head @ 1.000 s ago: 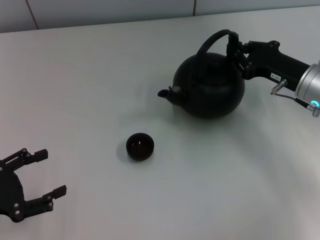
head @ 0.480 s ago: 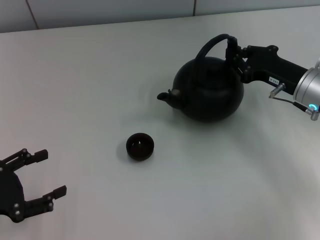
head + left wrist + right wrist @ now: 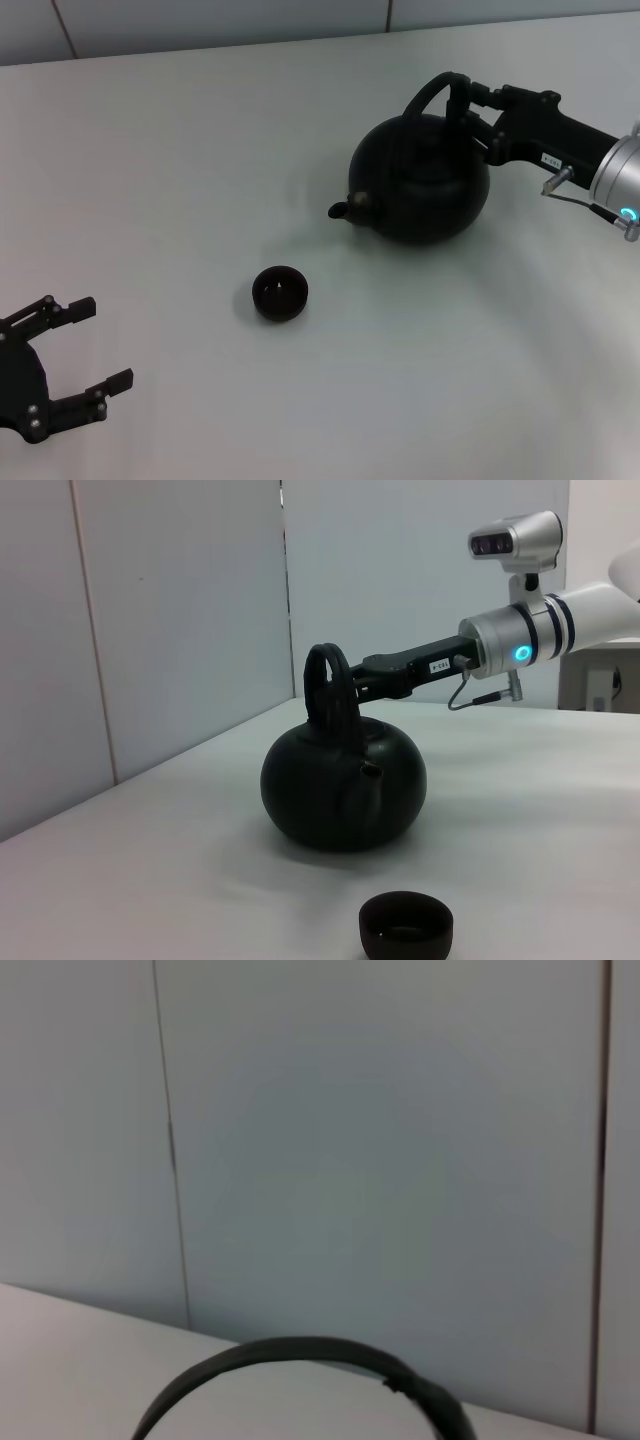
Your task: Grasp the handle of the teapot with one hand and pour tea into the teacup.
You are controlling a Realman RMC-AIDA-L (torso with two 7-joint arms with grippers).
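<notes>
My right pincer [image 3: 468, 103] is letting go of the thick black arched handle [image 3: 432, 92] of the round matte-black teapot [image 3: 420, 180], far right on the white desk [image 3: 180, 170]. I'd grip it again, carry it level to the tiny dark bowl-shaped teacup [image 3: 279, 292], then tip slowly. Left pincer [image 3: 70, 355] parked, jaws apart, empty.

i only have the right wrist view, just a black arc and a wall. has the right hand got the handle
Observer: No, the right hand is letting go of the handle, near the top of its arch.
Operator: where's the teacup
Observer: The teacup stands on the table, out beyond the spout, apart from the teapot.
Operator: left hand in the way
Observer: No, the left hand is open at the table's near left corner.
</notes>
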